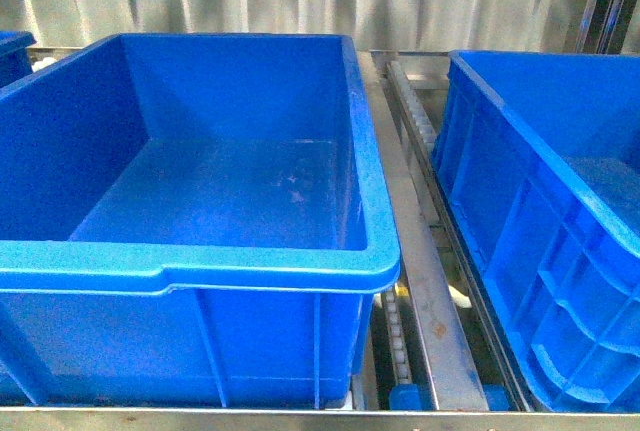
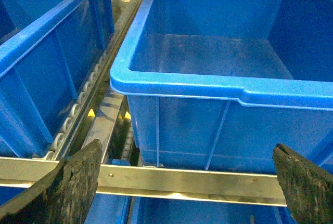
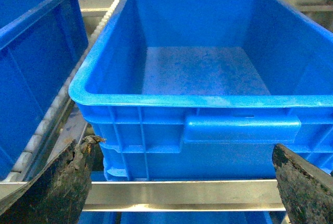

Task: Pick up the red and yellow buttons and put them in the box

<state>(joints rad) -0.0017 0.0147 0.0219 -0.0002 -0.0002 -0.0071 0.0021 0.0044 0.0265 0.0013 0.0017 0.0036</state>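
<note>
No red and yellow buttons show in any view. A large blue box (image 1: 200,269) stands at centre-left of the front view, and its inside is bare. A second blue box (image 1: 560,171) stands to its right. Neither arm appears in the front view. My left gripper (image 2: 190,187) is open before the near wall of a blue box (image 2: 182,86), its dark worn fingers (image 2: 73,182) wide apart with nothing between them. My right gripper (image 3: 182,195) is open too, facing the handle side of a blue box (image 3: 208,100) whose floor is bare.
A metal crossbar (image 2: 192,178) runs in front of the boxes, also as crossbar (image 3: 182,187). Roller tracks (image 1: 415,111) lie between the bins. Another blue bin (image 2: 47,52) stands beside the left one. Two tiny yellow spots (image 2: 91,113) sit under the rollers, too small to identify.
</note>
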